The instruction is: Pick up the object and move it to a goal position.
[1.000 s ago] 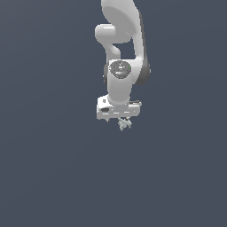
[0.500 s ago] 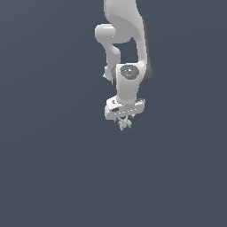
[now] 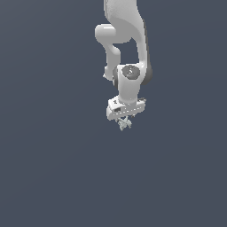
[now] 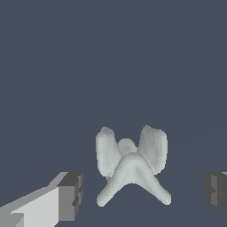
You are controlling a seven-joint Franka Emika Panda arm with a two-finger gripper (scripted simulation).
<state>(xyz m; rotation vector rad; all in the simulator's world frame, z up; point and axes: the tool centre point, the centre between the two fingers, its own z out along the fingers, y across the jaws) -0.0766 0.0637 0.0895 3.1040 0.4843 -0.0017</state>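
- Exterior view: a white robot arm [image 3: 126,53] hangs against plain dark grey; the small pale pronged object [image 3: 124,124] sits right under the pincer [image 3: 124,122]
- Wrist view: the object [image 4: 131,170] lies between two dark fingertips [image 4: 71,196], pincer spread, gaps on both sides

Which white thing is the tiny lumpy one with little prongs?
The object between the open jaws: small, lumpy, pronged. The gripper body above it is bigger and boxy.

Arm [image 3: 126,26] cut off at top edge; object [image 3: 124,124] too small to make out (ext. view)
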